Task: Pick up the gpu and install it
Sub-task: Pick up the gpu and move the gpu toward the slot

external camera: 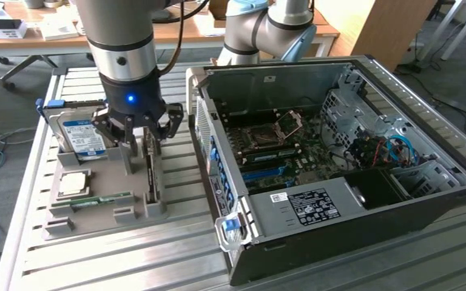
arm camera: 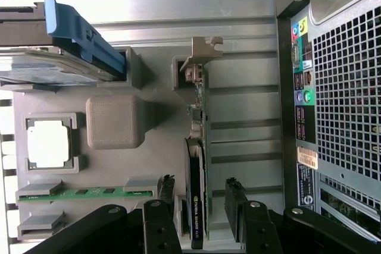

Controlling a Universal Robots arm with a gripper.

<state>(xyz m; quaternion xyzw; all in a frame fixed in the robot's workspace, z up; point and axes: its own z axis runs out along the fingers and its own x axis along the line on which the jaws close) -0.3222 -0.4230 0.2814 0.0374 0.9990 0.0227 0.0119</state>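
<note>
The task is at its start: neither the pick-up nor the install is done. The gpu (external camera: 150, 174) stands on edge in its slot in the grey holder (external camera: 107, 173) on the worktop (external camera: 95, 254), to the exterior view's left of the open computer case (external camera: 322, 242) and well apart from the motherboard (external camera: 290, 151) inside it.

The end effector (external camera: 144, 144) hangs directly over the far end of the card, jaws part open. In the wrist view the end effector (arm camera: 199, 191) straddles the gpu (arm camera: 195, 176), one of its fingers (arm camera: 235, 197) on each side of the dark edge. A gap shows on the case side; on the other side I cannot tell whether the finger touches. Nothing is gripped, and the card's metal bracket sits seated in the holder.

The hard drive (external camera: 81, 134), the processor (external camera: 75, 182) and the memory stick (external camera: 99, 199) all rest in their own places in the holder, untouched. By my judgement, the approach looks complete while grasp, lift, carry and seating in the case all remain undone.
</note>
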